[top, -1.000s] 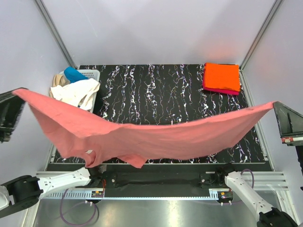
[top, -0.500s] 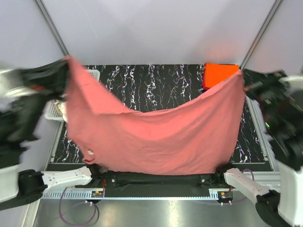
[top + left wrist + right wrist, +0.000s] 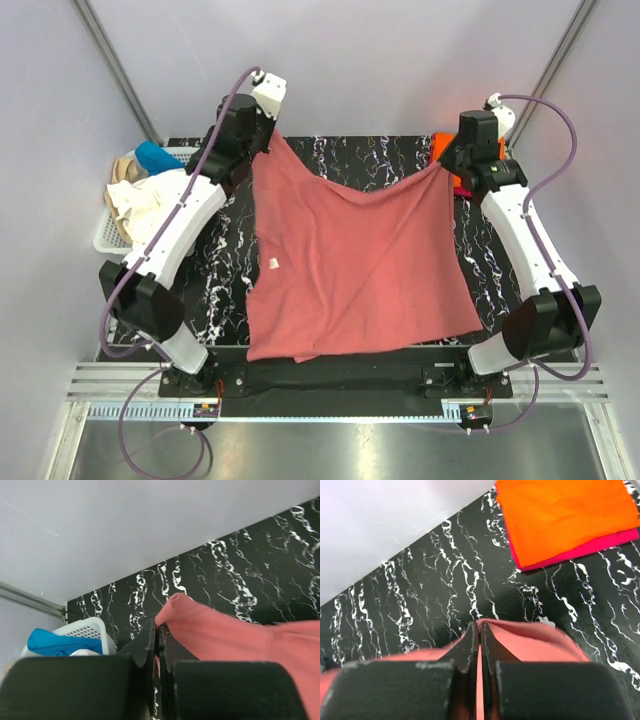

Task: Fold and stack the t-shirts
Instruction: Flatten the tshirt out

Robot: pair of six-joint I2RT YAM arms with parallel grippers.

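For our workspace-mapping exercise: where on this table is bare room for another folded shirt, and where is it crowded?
Bare: the far strip between left claw and right claw, beyond the pink shirt; a narrow strip between shirt and basket, under the left arm. Crowded: centre under the shirt; far-right corner, orange tee on magenta tee.

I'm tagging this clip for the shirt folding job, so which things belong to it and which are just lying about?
Job: salmon-pink t-shirt, pinched by left gripper and right gripper; orange t-shirt folded on magenta t-shirt; cream-white t-shirt, tan t-shirt, blue t-shirt.
Lying about: white basket, black marbled table.
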